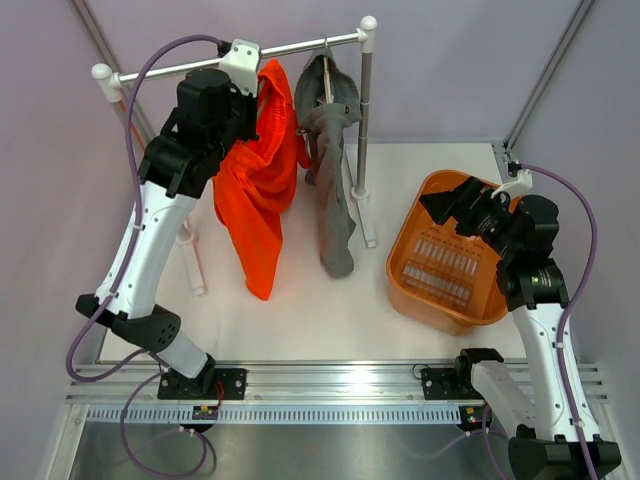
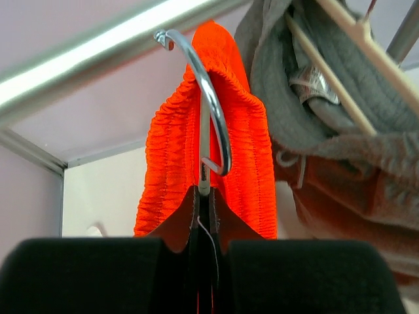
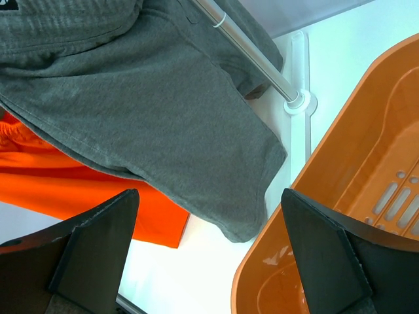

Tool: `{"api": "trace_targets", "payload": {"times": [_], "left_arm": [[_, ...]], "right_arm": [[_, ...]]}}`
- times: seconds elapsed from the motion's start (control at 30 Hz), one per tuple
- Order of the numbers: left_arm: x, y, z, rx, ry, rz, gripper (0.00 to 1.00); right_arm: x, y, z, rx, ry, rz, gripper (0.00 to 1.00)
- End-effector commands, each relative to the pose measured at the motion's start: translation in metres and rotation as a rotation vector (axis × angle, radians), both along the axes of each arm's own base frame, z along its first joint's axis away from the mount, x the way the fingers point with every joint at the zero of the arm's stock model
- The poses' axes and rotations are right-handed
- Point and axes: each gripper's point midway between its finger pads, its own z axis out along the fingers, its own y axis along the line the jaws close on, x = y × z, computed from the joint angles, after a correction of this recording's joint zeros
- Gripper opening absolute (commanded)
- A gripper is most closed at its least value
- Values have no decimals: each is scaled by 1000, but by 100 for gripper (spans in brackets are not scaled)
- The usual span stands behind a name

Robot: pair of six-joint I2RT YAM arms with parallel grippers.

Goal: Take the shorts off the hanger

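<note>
My left tool (image 2: 204, 208) is pinched narrow on the neck of the orange shorts' hanger, just under the hook (image 2: 219, 124) that is already off the rail (image 2: 85, 62). If I pull from here, the bunched waistband may snag the grey shorts (image 2: 366, 150) close beside. My right tool (image 3: 209, 196) gapes wide by the orange basket (image 3: 366, 144), holding nothing.
</note>
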Motion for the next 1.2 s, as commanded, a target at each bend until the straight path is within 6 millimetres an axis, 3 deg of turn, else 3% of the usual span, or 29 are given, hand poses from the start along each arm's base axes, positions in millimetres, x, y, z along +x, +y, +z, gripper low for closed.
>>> {"api": "trace_targets", "payload": {"times": [0.0, 0.1, 0.27, 0.4, 0.53, 0.7, 0.77, 0.9, 1.17], "left_arm": [[-25, 12, 32, -75, -108, 22, 0], [-45, 15, 32, -105, -104, 16, 0], [-78, 13, 2, -64, -41, 14, 0], [-111, -7, -17, -54, 15, -48, 0], [-140, -14, -48, 60, 92, -58, 0], [-178, -31, -73, 86, 142, -140, 0], [-191, -33, -74, 51, 152, -178, 0], [-221, -51, -81, 30, 180, -318, 0], [-237, -69, -83, 34, 188, -424, 0]], "right_arm": [[-7, 3, 15, -22, -61, 38, 100], [-12, 6, 17, -20, -69, 58, 99], [-24, 13, 24, -14, -94, 106, 100], [-38, 24, 32, 4, -101, 189, 99], [-54, 34, 38, 1, -98, 273, 99], [-72, 47, 43, -30, -95, 339, 100], [-73, 52, 47, -47, -104, 339, 99], [-84, 88, 42, -72, -70, 433, 100], [-81, 132, 29, -146, -19, 451, 100]]}}
